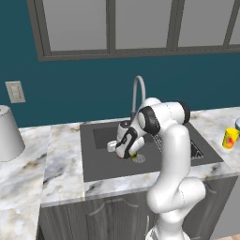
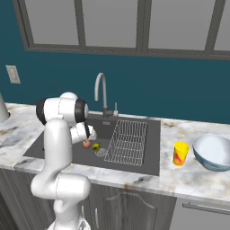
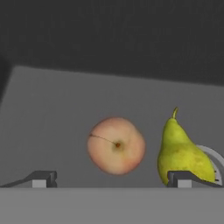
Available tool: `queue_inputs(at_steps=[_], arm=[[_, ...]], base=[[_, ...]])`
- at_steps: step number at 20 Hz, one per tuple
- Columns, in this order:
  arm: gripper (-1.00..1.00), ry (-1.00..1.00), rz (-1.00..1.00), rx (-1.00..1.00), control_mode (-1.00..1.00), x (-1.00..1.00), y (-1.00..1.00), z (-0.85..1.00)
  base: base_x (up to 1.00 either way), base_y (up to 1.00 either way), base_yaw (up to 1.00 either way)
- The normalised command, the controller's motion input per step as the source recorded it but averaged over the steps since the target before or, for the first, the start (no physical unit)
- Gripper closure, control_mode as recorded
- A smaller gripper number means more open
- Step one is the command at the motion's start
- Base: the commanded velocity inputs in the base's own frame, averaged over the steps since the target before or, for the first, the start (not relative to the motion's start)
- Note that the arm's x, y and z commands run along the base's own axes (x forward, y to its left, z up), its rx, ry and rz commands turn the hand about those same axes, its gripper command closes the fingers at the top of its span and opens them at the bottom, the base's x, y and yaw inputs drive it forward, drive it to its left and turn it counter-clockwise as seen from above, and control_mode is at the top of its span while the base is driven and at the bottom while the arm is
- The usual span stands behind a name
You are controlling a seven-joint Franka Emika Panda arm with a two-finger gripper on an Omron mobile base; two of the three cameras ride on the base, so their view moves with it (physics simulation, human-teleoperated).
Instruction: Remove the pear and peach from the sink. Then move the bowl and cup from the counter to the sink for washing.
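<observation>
Nothing done yet: gripper (image 3: 112, 178) hangs wide open and empty over the peach (image 3: 116, 145), pear (image 3: 180, 153) just right of it by the drain, both in the sink (image 2: 150, 148); cup (image 2: 180, 153) and bowl (image 2: 213, 152) wait on the right counter (image 2: 188, 177).

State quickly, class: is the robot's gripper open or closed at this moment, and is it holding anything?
Gripper: open, holding nothing; it hangs low in the sink, with the peach between its fingertips' line and the pear beside it.
</observation>
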Motion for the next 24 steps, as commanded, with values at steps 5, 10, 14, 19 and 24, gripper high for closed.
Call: queue_inputs(at_steps=[5,10,14,19,24], arm=[[-1.00,0.00,0.00,-0.02,-1.00,0.08,0.03,-0.15],[-1.00,0.00,0.01,-0.04,-1.00,0.10,0.00,-0.15],[-1.00,0.01,0.00,-0.03,-1.00,0.08,0.00,-0.14],[-1.00,0.03,0.00,0.00,-1.00,0.05,0.00,-0.14],[-1.00,0.04,0.00,0.00,-1.00,0.08,0.00,-0.15]], base=[[0.00,0.00,0.00],[0.00,0.00,0.00],[0.00,0.00,0.00],[0.00,0.00,0.00],[0.00,0.00,0.00]])
